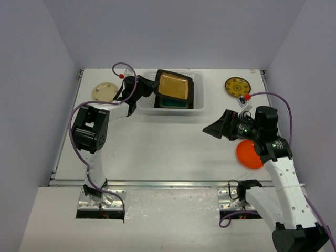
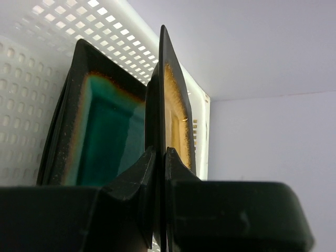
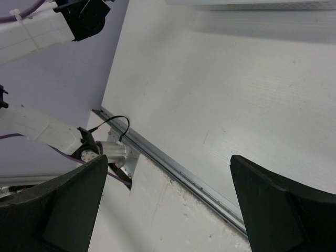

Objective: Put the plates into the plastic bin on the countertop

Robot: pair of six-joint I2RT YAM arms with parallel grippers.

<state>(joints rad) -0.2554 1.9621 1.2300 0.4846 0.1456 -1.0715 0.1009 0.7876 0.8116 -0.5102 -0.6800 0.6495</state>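
Note:
My left gripper (image 1: 149,89) is shut on the rim of a square amber-centred plate (image 1: 175,86) and holds it tilted over the plastic bin (image 1: 198,79) at the back of the countertop (image 1: 168,142). In the left wrist view the fingers pinch the plate's edge (image 2: 167,105), with a teal-centred plate (image 2: 105,131) lying in the bin behind it. A cream round plate (image 1: 104,92) lies back left, a patterned yellow round plate (image 1: 237,85) back right, an orange round plate (image 1: 248,155) under my right arm. My right gripper (image 1: 210,129) is open and empty above the table.
The metal front edge (image 3: 178,168) of the table and the left arm's base mount (image 3: 113,149) show in the right wrist view. Grey walls close in the back and both sides.

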